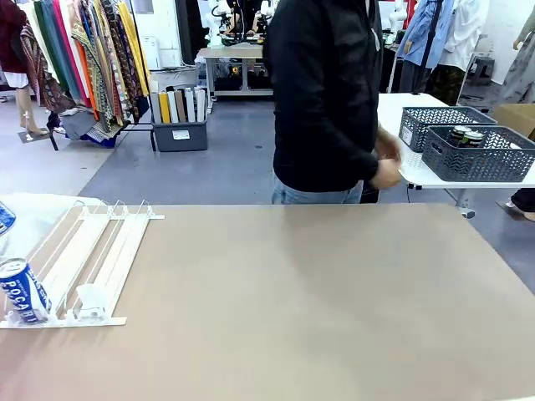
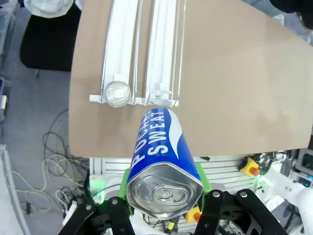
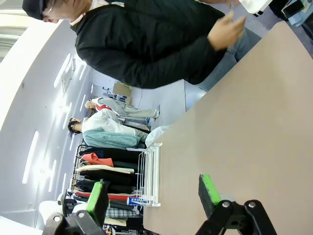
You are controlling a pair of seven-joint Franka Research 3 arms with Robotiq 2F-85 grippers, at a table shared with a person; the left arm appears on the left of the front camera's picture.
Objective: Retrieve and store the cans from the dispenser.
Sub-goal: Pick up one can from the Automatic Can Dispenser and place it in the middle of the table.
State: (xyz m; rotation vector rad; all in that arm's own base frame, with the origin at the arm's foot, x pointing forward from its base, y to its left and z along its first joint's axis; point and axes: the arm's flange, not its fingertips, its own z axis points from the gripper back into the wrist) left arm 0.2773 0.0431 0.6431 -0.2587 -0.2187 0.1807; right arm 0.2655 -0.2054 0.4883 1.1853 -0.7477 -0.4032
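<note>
gripping a blue can (image 2: 159, 147) by its sides, the left gripper (image 2: 165, 188) holds it in the air over the near edge of the table (image 2: 234, 88), just in front of the dispenser (image 2: 161, 49). a second can (image 2: 117, 93) stands upright at one lane's front stop. the right gripper (image 3: 154, 191) hangs wide open, empty.

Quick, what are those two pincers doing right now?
Left pincer: closed, holding a blue can.
Right pincer: open, holding nothing.
</note>
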